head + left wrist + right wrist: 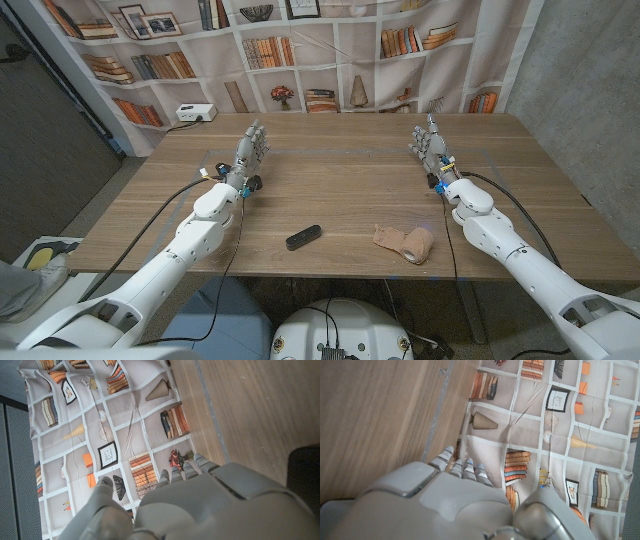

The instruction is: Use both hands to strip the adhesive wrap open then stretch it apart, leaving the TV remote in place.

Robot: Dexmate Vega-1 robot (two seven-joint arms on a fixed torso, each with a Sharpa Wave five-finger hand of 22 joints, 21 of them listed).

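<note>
Wooden table [330,190] is taking up most of the head view, w/ a bookshelf-print backdrop [330,50] hanging behind it. Left hand [250,150] is waiting toward the far left of the table, fingers apart, grasping nothing. Right hand [430,143] is mirroring it far right, also released and empty. Tan adhesive wrap [405,241] is lying near the front edge, right of centre, roll end toward the right, loose crumpled tail trailing left, so long axis is running roughly left-right. It's sitting well back toward the robot from both hands; right hand looks nearer, so prob it'll be reaching first, left crossing over for the tail. Black TV remote [303,238] is resting left of the wrap, apart from it, angled slightly. No containers on the table
</note>
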